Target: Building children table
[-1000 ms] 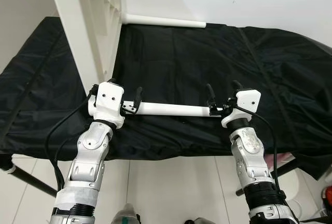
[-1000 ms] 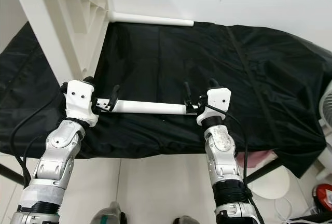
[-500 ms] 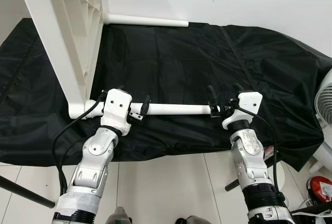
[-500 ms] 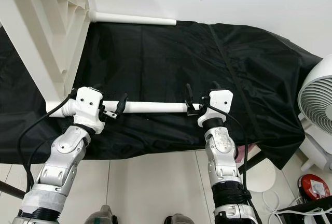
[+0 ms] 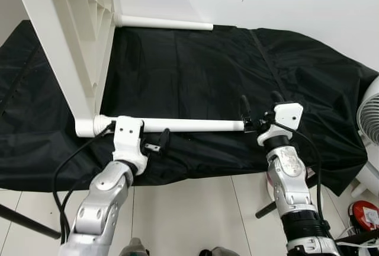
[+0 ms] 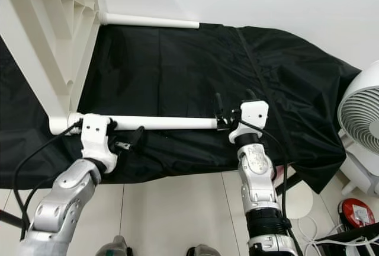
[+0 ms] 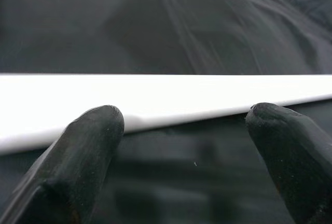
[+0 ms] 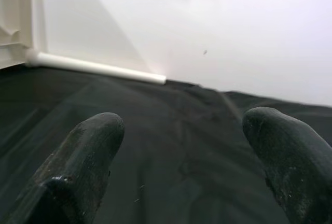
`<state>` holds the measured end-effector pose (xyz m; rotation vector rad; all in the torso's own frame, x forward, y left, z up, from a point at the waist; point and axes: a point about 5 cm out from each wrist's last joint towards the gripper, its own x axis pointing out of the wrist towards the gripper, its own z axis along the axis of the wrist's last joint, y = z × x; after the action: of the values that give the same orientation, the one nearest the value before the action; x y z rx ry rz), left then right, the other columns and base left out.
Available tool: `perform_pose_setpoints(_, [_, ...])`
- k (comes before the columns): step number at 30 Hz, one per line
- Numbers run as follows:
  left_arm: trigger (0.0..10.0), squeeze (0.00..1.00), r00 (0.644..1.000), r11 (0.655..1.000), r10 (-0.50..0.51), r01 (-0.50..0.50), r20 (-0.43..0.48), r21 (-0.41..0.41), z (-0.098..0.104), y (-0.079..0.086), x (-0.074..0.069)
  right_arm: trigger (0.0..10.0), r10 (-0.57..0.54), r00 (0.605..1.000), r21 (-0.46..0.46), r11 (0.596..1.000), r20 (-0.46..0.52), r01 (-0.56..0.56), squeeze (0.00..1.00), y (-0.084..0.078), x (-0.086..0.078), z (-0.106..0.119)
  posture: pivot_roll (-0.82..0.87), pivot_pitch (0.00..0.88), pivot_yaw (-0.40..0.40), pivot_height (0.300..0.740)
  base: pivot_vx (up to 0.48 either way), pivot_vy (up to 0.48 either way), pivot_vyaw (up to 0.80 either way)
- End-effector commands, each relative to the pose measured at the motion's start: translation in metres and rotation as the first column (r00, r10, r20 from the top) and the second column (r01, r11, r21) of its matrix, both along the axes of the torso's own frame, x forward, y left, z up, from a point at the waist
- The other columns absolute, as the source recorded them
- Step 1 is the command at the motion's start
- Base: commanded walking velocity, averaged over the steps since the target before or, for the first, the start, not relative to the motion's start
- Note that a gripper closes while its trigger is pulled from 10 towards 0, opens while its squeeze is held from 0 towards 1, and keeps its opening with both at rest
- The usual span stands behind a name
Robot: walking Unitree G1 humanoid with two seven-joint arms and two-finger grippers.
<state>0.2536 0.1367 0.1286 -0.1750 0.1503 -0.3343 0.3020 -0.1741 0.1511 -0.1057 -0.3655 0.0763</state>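
Black cloth (image 5: 195, 66) covers the surface. One long white tubular leg (image 5: 177, 125) meets the white ribbed plastic tabletop (image 5: 65, 37) — seemingly seated. Left hand (image 5: 155, 144) and right hand (image 5: 259, 109) both spread, gripping nothing — more assembly likely remains.

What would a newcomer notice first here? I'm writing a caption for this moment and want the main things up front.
A long white leg tube lies across the near edge of the black cloth, its left end at the corner of the upturned white table frame. The left gripper hangs open just in front of the tube, and the right gripper sits open at its right end. A white fan stands at the far right.
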Motion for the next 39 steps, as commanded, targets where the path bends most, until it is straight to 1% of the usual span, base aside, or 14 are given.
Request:
perform_pose_setpoints(1, [10.0, 0.0, 0.999, 0.998, -0.01, 0.008, -0.035, -0.06, 0.004, 0.005, -0.007, 10.0, -0.01, 0.999, -0.02, 1.0, 0.045, 0.011, 0.0, -0.002, 0.001, 0.011, 0.16, 0.037, -0.05, 0.74, 0.0, 0.0, 0.0])
perform_pose_setpoints(5, [10.0, 0.0, 0.997, 0.991, -0.016, 0.006, -0.077, -0.131, 0.005, 0.004, -0.011, 10.0, -0.002, 0.997, -0.052, 0.999, 0.077, 0.006, 0.0, 0.001, 0.002, 0.018, 0.17, 0.045, -0.055, 0.74, 0.0, 0.0, 0.0])
perform_pose_setpoints(10, [10.0, 0.0, 0.985, 0.984, 0.021, -0.051, -0.169, -0.172, 0.001, 0.001, -0.004, 10.0, 0.059, 0.987, -0.176, 0.984, 0.15, -0.032, 0.0, 0.015, 0.004, 0.034, 0.17, 0.044, -0.05, 0.74, 0.0, 0.0, 0.0])
perform_pose_setpoints(16, [10.0, 0.0, 0.973, 0.973, 0.043, -0.093, -0.228, -0.212, 0.001, 0.003, -0.001, 10.0, 0.075, 0.981, -0.201, 0.979, 0.177, -0.038, 0.0, 0.019, 0.004, 0.043, 0.16, 0.038, -0.046, 0.74, 0.0, 0.0, 0.0])
perform_pose_setpoints(18, [10.0, 0.0, 0.957, 0.95, 0.129, -0.194, -0.26, -0.243, 0.001, 0.011, 0.006, 10.0, 0.083, 0.976, -0.227, 0.973, 0.202, -0.035, 0.0, 0.02, 0.002, 0.049, 0.15, 0.032, -0.042, 0.74, 0.0, 0.0, 0.0])
perform_pose_setpoints(20, [10.0, 0.0, 0.953, 0.936, 0.149, -0.221, -0.263, -0.272, 0.003, 0.014, 0.009, 10.0, 0.088, 0.973, -0.248, 0.968, 0.215, -0.033, 0.0, 0.021, 0.001, 0.052, 0.15, 0.032, -0.042, 0.74, 0.0, 0.0, 0.0])
perform_pose_setpoints(25, [10.0, 0.0, 0.941, 0.915, 0.198, -0.278, -0.274, -0.294, 0.006, 0.022, 0.013, 10.0, 0.116, 0.965, -0.305, 0.951, 0.236, -0.04, 0.0, 0.025, -0.002, 0.056, 0.15, 0.029, -0.038, 0.74, 0.0, 0.0, 0.0])
perform_pose_setpoints(27, [10.0, 0.0, 0.933, 0.908, 0.229, -0.308, -0.279, -0.285, 0.007, 0.026, 0.015, 10.0, 0.139, 0.959, -0.356, 0.933, 0.248, -0.044, 0.0, 0.028, -0.004, 0.058, 0.15, 0.032, -0.037, 0.74, 0.0, 0.0, 0.0])
perform_pose_setpoints(28, [10.0, 0.0, 0.933, 0.908, 0.229, -0.308, -0.279, -0.285, 0.007, 0.026, 0.015, 10.0, 0.139, 0.959, -0.356, 0.933, 0.248, -0.044, 0.0, 0.028, -0.004, 0.058, 0.15, 0.032, -0.037, 0.74, 0.0, 0.0, 0.0])
perform_pose_setpoints(31, [10.0, 0.0, 0.925, 0.901, 0.246, -0.328, -0.289, -0.283, 0.008, 0.027, 0.017, 10.0, 0.204, 0.937, -0.478, 0.877, 0.283, -0.046, 0.0, 0.036, -0.008, 0.069, 0.14, 0.04, -0.035, 0.74, 0.0, 0.0, 0.0])
perform_pose_setpoints(33, [10.0, 0.0, 0.921, 0.897, 0.25, -0.337, -0.3, -0.286, 0.007, 0.026, 0.018, 10.0, 0.217, 0.922, -0.527, 0.85, 0.321, -0.016, 0.0, 0.038, -0.01, 0.077, 0.14, 0.046, -0.034, 0.74, 0.0, 0.0, 0.0])
perform_pose_setpoints(36, [10.0, 0.0, 0.916, 0.894, 0.259, -0.348, -0.307, -0.283, 0.007, 0.026, 0.018, 10.0, 0.203, 0.908, -0.55, 0.834, 0.365, 0.034, 0.0, 0.038, -0.011, 0.085, 0.14, 0.046, -0.034, 0.74, 0.0, 0.0, 0.0])
perform_pose_setpoints(38, [10.0, 0.0, 0.912, 0.891, 0.265, -0.355, -0.312, -0.284, 0.006, 0.027, 0.019, 10.0, 0.19, 0.898, -0.569, 0.818, 0.396, 0.078, 0.0, 0.037, -0.012, 0.09, 0.14, 0.048, -0.035, 0.74, 0.0, 0.0, 0.0])
perform_pose_setpoints(39, [10.0, 0.0, 0.911, 0.889, 0.267, -0.359, -0.315, -0.284, 0.006, 0.027, 0.019, 10.0, 0.177, 0.884, -0.585, 0.801, 0.433, 0.126, 0.0, 0.037, -0.013, 0.095, 0.14, 0.048, -0.035, 0.74, 0.0, 0.0, 0.0])
